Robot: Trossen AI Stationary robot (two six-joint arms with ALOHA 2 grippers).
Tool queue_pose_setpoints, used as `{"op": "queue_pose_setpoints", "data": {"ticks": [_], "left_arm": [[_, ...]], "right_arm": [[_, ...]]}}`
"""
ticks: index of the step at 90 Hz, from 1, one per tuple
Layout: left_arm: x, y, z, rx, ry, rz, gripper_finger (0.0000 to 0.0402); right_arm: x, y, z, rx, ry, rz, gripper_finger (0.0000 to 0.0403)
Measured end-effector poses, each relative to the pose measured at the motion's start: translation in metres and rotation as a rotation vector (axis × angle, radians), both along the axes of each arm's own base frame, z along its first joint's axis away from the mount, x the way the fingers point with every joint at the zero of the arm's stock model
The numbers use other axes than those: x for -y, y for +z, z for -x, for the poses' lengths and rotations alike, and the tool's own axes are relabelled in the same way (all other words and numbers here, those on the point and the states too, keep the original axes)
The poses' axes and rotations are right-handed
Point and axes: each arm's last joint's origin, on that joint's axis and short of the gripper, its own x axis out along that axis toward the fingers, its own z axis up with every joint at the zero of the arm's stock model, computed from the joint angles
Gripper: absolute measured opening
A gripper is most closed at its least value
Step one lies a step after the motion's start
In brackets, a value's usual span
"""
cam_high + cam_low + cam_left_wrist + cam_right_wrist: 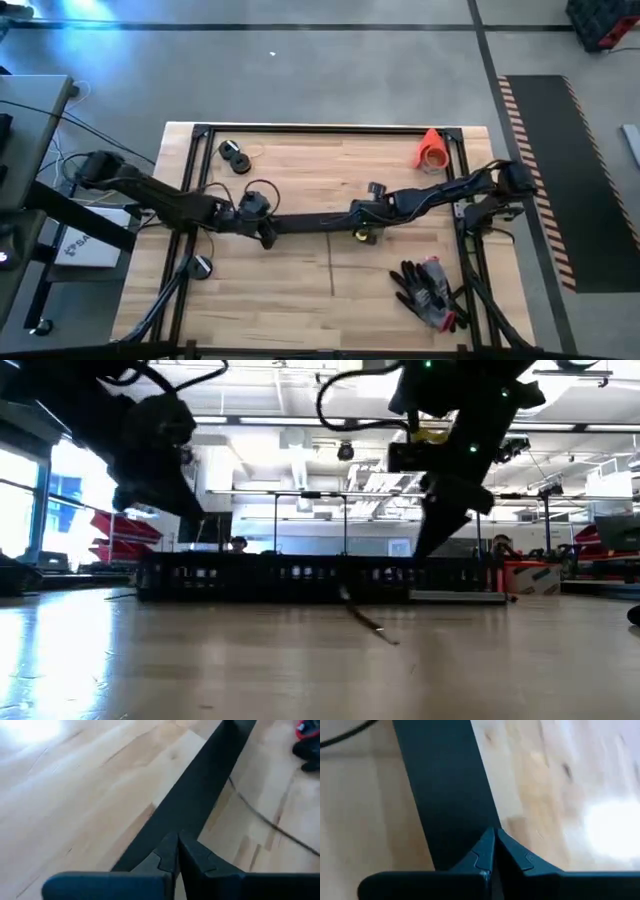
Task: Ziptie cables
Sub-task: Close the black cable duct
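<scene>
Both my jaws are pinched tight on one long black bar (310,222) above the wooden counter (300,170), left gripper (266,232) at one end, right gripper (366,230) at the other. A thin cable (270,822) lies on the counter beside the bar.

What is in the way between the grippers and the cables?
Nothing lies between them on the table, but both are occupied: the left gripper and right gripper are each shut on the black bar. A cable lies beside it.
</scene>
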Motion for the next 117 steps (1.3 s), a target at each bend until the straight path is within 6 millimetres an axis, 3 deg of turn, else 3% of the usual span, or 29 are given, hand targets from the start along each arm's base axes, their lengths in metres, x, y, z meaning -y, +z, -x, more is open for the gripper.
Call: {"op": "queue_pose_setpoints", "data": {"ticks": [33, 41, 63, 71, 83, 91, 107, 117], "left_arm": [[-0.006, -0.054, 0.027, -0.014, 0.041, 0.082, 0.0000], [-0.003, -0.045, 0.025, 0.027, 0.030, 0.089, 0.0000], [0.004, 0.009, 0.004, 0.306, -0.025, -0.096, 0.0000], [0.005, 0.001, -0.001, 0.284, -0.073, -0.161, 0.0000], [0.002, -0.052, 0.005, 0.086, -0.004, -0.111, 0.0000], [0.003, -0.067, 0.004, 0.076, 0.059, -0.032, 0.0000], [0.007, -0.056, 0.007, 0.096, 0.055, -0.032, 0.0000], [-0.001, -0.042, 0.022, 0.042, 0.092, -0.077, 0.0000]], "right_arm": [[0.012, 0.005, 0.000, 0.030, -0.052, 0.008, 0.0000], [0.012, 0.006, -0.001, 0.042, -0.059, 0.003, 0.0000], [0.011, 0.007, -0.003, 0.069, -0.051, -0.018, 0.0000], [0.012, 0.008, -0.006, 0.093, -0.043, -0.022, 0.0000], [0.012, 0.009, -0.007, 0.101, -0.040, -0.024, 0.0000], [0.012, 0.009, -0.007, 0.104, -0.040, -0.021, 0.0000], [0.009, 0.014, -0.005, 0.117, -0.024, -0.011, 0.0000], [0.007, 0.024, -0.001, 0.146, -0.023, 0.000, 0.0000]]}}
